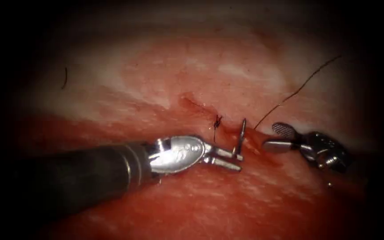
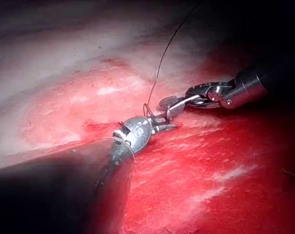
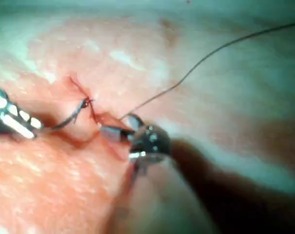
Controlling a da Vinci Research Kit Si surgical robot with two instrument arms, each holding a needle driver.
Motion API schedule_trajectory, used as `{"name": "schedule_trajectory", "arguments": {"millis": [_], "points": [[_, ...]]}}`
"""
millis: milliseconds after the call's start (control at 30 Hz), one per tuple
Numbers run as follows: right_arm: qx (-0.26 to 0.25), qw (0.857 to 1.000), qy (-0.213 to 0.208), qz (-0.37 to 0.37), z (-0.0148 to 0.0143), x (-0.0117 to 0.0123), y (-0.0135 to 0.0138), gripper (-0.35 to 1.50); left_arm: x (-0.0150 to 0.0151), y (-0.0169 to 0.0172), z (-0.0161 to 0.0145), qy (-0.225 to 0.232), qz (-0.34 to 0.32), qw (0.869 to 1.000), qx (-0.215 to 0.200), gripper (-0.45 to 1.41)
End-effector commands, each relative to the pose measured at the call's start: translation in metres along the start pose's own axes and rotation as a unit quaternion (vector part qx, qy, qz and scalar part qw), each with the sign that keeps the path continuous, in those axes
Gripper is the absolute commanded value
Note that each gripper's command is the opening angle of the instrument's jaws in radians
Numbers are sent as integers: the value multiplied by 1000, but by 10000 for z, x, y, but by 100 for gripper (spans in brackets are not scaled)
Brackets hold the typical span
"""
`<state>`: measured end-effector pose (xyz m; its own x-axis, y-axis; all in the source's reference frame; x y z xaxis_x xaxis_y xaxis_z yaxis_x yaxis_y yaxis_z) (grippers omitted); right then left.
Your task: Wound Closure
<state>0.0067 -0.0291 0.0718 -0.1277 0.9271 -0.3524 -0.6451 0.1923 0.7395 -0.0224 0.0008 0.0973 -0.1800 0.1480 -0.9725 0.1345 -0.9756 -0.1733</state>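
Left tool (image 1: 238,162): steel jaws clenched on the thin curved steel needle (image 1: 242,135) near one end, holding it upright at the cut (image 1: 192,103) in the pink tissue (image 1: 245,204).
Right tool (image 1: 278,138): jaws parted, grasping nothing, just right of the needle.
Dark thread (image 1: 298,91): trails far-right from the needle's site.

Two tools, left (image 1: 228,160) and right (image 1: 277,137); one needle (image 1: 242,133); one long thread (image 1: 296,92); one knot (image 1: 218,121); one stray thread piece (image 1: 65,78); one tissue (image 1: 227,71).

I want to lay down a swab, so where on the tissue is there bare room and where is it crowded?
Bare tissue lies below both tools, and above the cut. Crowded at the cut's end: left tool holding the needle, knot, thread, open right tool.
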Motion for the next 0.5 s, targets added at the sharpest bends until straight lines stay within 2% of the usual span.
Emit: {"name": "schedule_trajectory", "arguments": {"millis": [33,300,500], "points": [[4,1000,-2,6,9,0,-4,96,-6,-1,9,-7,9,1000,6,-45],[13,999,7,37,3,17,-14,85,-15,-35,7,-23,35,998,48,-45],[17,999,15,46,1,24,-15,80,-4,-74,1,-25,42,996,76,-45]]}}
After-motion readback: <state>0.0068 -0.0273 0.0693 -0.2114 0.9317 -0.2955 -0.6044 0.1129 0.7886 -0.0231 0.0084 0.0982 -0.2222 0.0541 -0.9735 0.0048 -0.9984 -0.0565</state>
